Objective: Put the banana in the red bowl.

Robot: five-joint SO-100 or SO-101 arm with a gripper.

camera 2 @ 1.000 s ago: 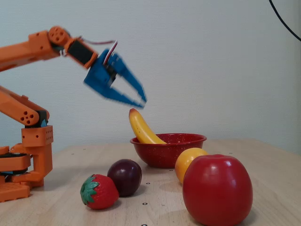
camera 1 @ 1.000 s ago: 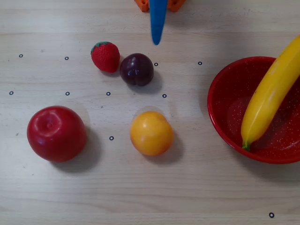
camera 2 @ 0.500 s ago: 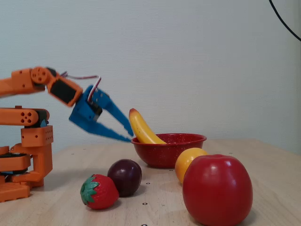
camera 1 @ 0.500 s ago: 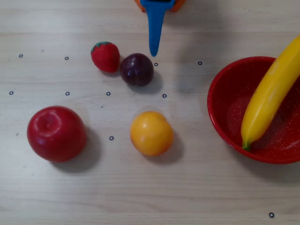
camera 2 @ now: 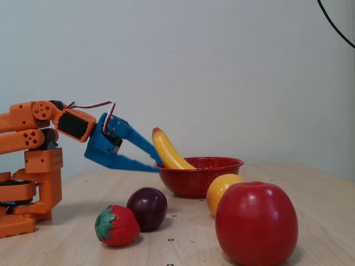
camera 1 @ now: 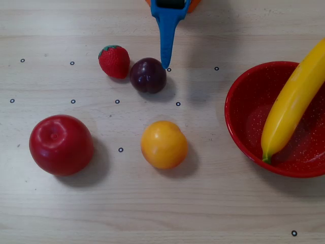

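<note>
The yellow banana (camera 1: 292,104) lies in the red bowl (camera 1: 233,122) at the right of the overhead view. Its greenish stem end rests on the bowl's floor and its other end leans out over the far rim. In the fixed view the banana (camera 2: 166,152) sticks up from the left rim of the bowl (camera 2: 199,180). My blue gripper (camera 2: 158,166) hangs low over the table just left of the bowl, fingertips together and holding nothing. In the overhead view the gripper (camera 1: 165,63) points down from the top edge, its tip beside the purple plum.
A strawberry (camera 1: 114,61) and a purple plum (camera 1: 148,75) lie close under the gripper tip. An orange-yellow round fruit (camera 1: 163,144) sits mid-table and a big red apple (camera 1: 61,145) at the left. The orange arm base (camera 2: 33,188) stands at the fixed view's left.
The arm has folded down, lowering the gripper from higher up to just over the table. Banana and bowl have not moved.
</note>
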